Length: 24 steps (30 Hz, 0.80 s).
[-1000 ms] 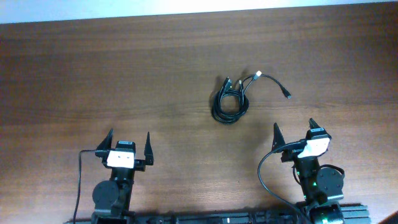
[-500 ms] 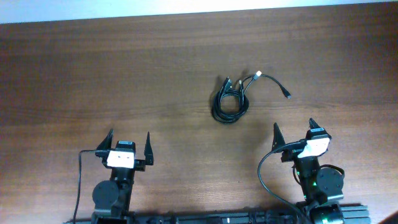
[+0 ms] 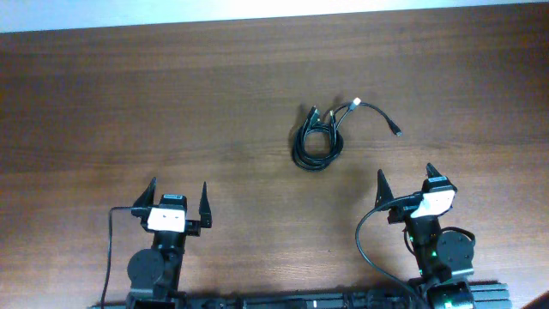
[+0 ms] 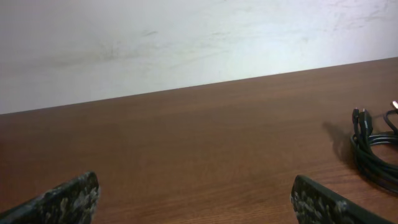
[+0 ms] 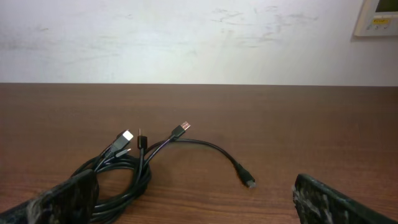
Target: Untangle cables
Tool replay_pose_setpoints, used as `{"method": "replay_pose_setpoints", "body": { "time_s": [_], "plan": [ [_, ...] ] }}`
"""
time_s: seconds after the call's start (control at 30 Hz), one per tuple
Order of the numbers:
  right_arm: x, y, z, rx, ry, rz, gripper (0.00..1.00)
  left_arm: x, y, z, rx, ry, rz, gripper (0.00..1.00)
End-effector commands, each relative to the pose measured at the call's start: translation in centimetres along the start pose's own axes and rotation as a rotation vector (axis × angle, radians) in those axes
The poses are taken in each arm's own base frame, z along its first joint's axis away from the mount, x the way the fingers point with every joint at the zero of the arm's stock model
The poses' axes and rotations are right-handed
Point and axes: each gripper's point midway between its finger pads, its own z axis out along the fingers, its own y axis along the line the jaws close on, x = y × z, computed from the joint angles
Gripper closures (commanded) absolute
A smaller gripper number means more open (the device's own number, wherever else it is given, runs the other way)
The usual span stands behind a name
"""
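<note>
The cables [image 3: 317, 142] lie as a small black coil on the brown table, right of centre. One loose strand with a whitish plug [image 3: 355, 104] arcs right to a dark plug [image 3: 399, 132]. The coil shows at the right edge of the left wrist view [image 4: 376, 146] and at the lower left of the right wrist view [image 5: 124, 171]. My left gripper [image 3: 178, 202] is open and empty near the front edge, far left of the coil. My right gripper [image 3: 407, 184] is open and empty, in front of and to the right of the coil.
The wooden table [image 3: 171, 103] runs back to a white wall [image 5: 186, 37]. A pale wall panel [image 5: 379, 15] sits at the upper right of the right wrist view. Thick black arm wires [image 3: 364, 240] hang by the right arm base.
</note>
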Motion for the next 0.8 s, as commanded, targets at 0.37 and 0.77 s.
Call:
{"method": "replay_pose_setpoints", "body": {
  "time_s": [0.37, 0.77],
  "plan": [
    [0.2, -0.2, 0.0, 0.008, 0.003, -0.007, 0.01, -0.2, 0.2, 0.0, -0.009, -0.01, -0.08, 0.01],
    [0.2, -0.2, 0.0, 0.008, 0.002, -0.007, 0.01, -1.7, -0.2, -0.2, 0.028, 0.046, -0.129, 0.01]
  ]
}}
